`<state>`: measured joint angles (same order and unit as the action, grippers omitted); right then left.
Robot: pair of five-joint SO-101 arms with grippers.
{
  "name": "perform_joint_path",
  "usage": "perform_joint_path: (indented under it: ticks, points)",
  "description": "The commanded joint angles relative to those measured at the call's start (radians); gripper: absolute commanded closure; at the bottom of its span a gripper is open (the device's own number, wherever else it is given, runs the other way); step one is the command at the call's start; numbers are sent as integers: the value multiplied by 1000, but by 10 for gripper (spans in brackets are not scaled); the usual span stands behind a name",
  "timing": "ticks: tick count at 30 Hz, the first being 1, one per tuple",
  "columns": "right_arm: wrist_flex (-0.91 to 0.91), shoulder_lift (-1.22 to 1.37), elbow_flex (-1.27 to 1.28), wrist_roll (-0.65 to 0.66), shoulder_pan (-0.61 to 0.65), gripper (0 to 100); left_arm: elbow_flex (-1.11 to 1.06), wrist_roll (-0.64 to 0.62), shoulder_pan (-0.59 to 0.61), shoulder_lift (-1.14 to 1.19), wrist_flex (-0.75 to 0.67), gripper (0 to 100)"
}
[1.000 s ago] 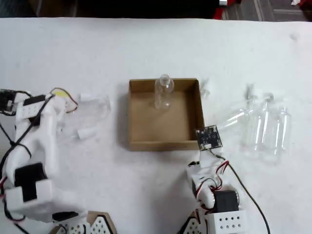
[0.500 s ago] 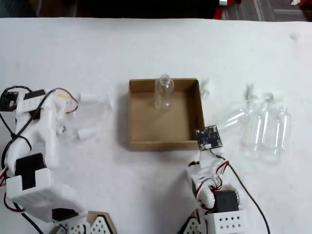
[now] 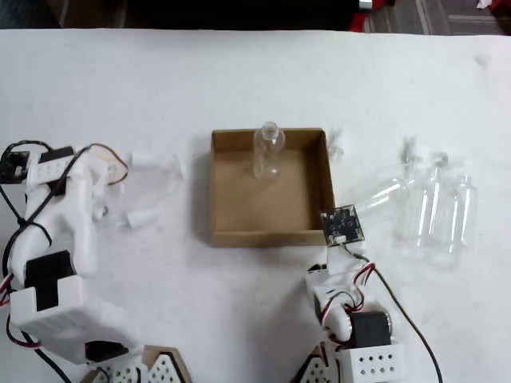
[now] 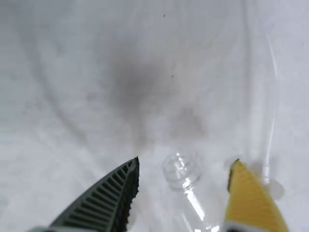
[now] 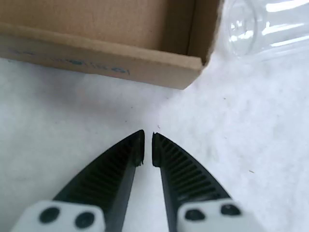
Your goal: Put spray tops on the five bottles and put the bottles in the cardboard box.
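**Left claw spreading around a bottle neck, right claw closed beside the box**

Nearest the arm bases, the right gripper [image 5: 147, 139] is hanging low over the white tablecloth [image 3: 239, 80], just off the near right corner of the cardboard box [image 3: 268, 236]. Its 2 black fingers are pressing almost together and are gripping nothing.

Left of the box, the left gripper [image 4: 186, 162] is pointing down at the cloth with its jaws spread wide, 1 finger dark green and 1 yellow. The open mouth of a clear bottle [image 4: 181, 169] is sitting between the 2 fingertips, and neither finger is visibly touching it. This bottle is lying on its side on the cloth, left of the box and apart from it. A small white piece [image 3: 142, 215] is lying beside it, a little nearer to the arm bases.

Inside the box, 1 capped bottle [image 3: 268, 152] is resting against the far wall, near the middle of that wall.

Right of the box, a cluster of clear bottles [image 3: 437, 209] is lying on the cloth. 1 tilted bottle [image 3: 385, 191] is pointing its base toward the box's right wall, close to the near right corner.
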<state>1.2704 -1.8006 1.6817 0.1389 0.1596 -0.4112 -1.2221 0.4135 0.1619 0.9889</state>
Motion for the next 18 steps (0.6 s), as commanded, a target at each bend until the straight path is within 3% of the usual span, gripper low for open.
perform_joint_path:
  ticks: [1,5,18]
  points:
    - [2,-5,9,9,-5,981,64,31,4,-7,11,852]
    - [2,-5,9,9,-5,981,66,48,5,-7,11,918]
    - [2,-5,9,9,-5,981,126,46,2,-54,75,917]
